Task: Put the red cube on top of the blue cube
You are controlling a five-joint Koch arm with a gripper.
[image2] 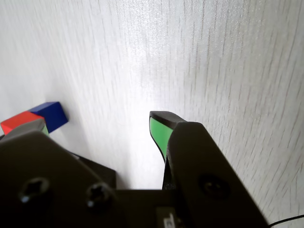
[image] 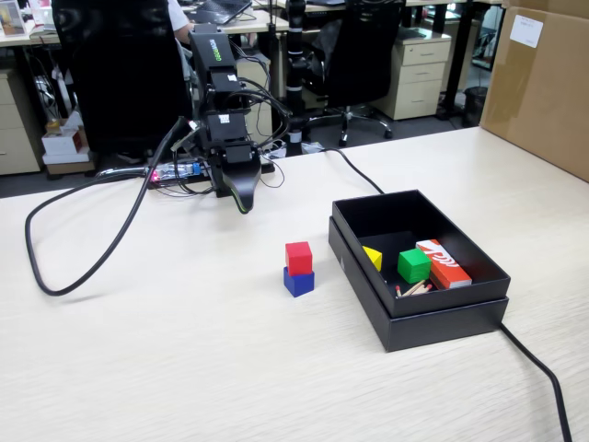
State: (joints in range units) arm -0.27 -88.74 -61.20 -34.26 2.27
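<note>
The red cube (image: 298, 257) sits on top of the blue cube (image: 298, 282) in the middle of the table, slightly turned against it. In the wrist view the two cubes show at the left edge, red cube (image2: 16, 121) beside blue cube (image2: 52, 114), partly hidden behind one finger. My gripper (image: 241, 201) hangs near the arm's base, well back and to the left of the stack in the fixed view. Seen from the wrist, the gripper (image2: 99, 126) is open, its green-padded jaws spread wide over bare table with nothing between them.
To the right of the stack stands an open black box (image: 442, 327) holding a green cube (image: 413, 265), a yellow piece (image: 373, 258), a red-orange and white box (image: 444, 262) and some sticks. A thick black cable (image: 101, 262) loops at left. A cardboard box (image: 543, 83) stands at back right.
</note>
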